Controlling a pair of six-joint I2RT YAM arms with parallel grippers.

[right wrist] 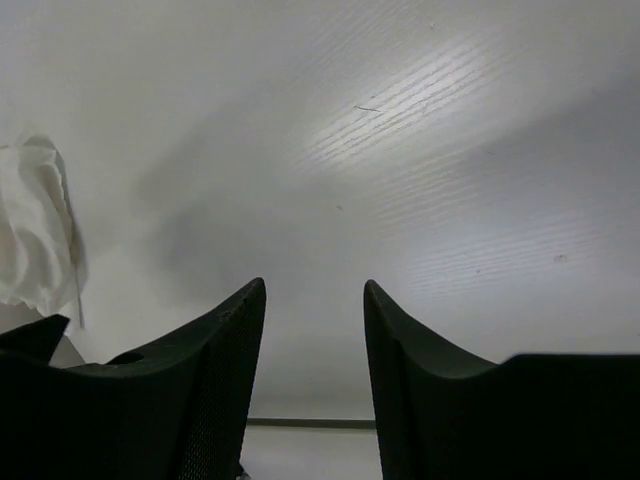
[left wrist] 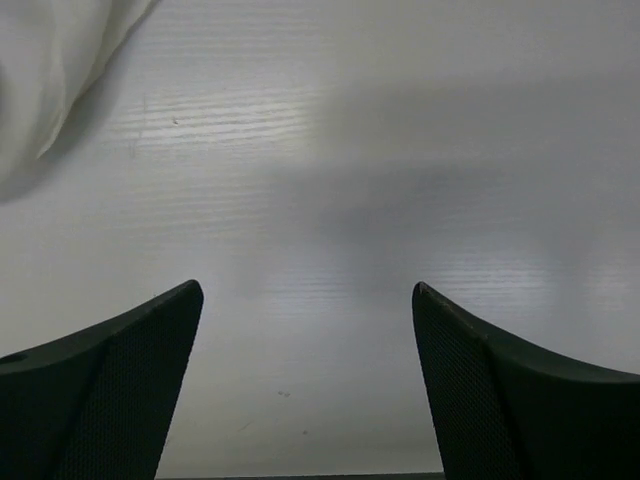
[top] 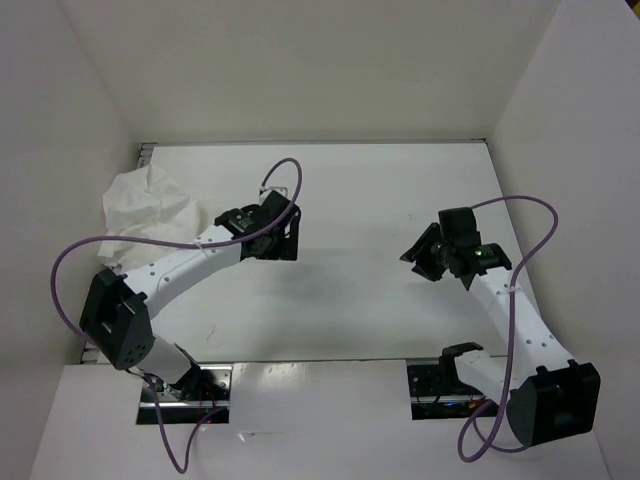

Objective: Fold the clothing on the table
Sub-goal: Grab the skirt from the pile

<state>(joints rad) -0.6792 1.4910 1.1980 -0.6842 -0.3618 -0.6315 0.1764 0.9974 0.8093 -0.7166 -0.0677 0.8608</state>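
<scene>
The clothing (top: pixel 145 208) is a crumpled white heap at the far left of the table (top: pixel 360 190), against the left wall. It also shows at the top left of the left wrist view as a soft fold (left wrist: pixel 50 70), and as a small white lump at the left edge of the right wrist view (right wrist: pixel 35 230). My left gripper (top: pixel 280 232) hovers right of the heap, open (left wrist: pixel 306 290), with only bare table between its fingers. My right gripper (top: pixel 418 258) is on the right side, pointing left, open (right wrist: pixel 315 285) and holding nothing.
White upright walls (top: pixel 70 120) close in the table at the left, back and right. A purple cable (top: pixel 100 245) from the left arm loops over the near edge of the heap. Another purple cable (top: pixel 535 215) arcs beside the right arm. Both arm bases stand at the near edge.
</scene>
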